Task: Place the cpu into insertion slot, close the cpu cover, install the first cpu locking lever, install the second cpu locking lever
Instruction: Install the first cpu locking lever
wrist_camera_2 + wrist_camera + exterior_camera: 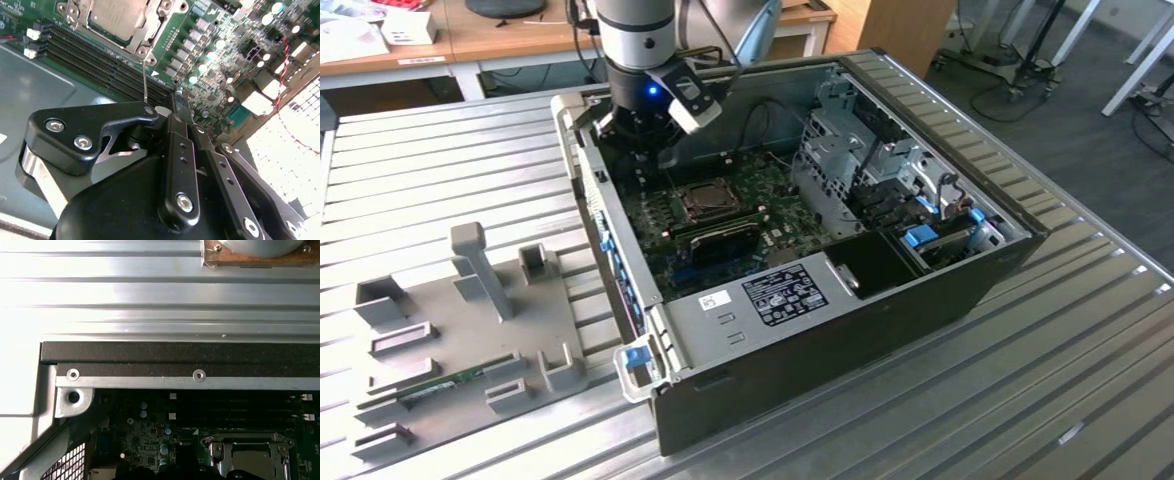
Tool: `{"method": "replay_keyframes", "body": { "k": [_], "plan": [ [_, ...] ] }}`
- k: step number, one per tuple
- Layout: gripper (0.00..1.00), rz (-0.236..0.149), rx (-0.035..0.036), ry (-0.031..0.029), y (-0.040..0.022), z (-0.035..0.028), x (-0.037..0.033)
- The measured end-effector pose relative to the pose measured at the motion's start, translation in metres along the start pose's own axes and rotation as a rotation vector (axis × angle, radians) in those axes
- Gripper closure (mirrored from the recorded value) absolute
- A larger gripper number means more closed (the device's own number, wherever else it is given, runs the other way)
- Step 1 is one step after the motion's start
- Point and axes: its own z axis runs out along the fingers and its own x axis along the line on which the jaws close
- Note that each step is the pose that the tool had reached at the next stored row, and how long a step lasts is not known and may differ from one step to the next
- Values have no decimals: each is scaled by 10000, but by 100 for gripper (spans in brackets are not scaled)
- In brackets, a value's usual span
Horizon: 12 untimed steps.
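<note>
Silvery locking lever (144, 80) rests against the closed claw (177, 101); slipping off, it could spring back over the cpu cover (148, 29)

The ribbed metal worktop (440, 170) carries an open black computer case (841, 370) across its middle. Just beside it, toward the edge at the exterior view's left, lies a flat grey fixture plate (454, 330) with upright blocks.

cpu (117, 15) top: dull brushed metal, matt. cpu cover (142, 37) around the cpu: bright silvery sheet metal. Motherboard (220, 55) beside the cpu: glossy green laminate. Gripper (172, 106) body: smooth matt black with shiny steel screws. Case rim strip (175, 352): grainy rough black. Table (440, 170): ribbed satin metal.
</note>
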Motion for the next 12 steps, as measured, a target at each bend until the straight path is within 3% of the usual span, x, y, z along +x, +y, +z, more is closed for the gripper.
{"method": "replay_keyframes", "body": {
  "k": [2, 9, 12],
  "plan": [
    [89, 5, -74, 0, 1, 0, 0],
    [89, 5, -88, 1, 0, 3, -56],
    [89, 10, -153, 0, 0, 5, -79]
  ]
}}
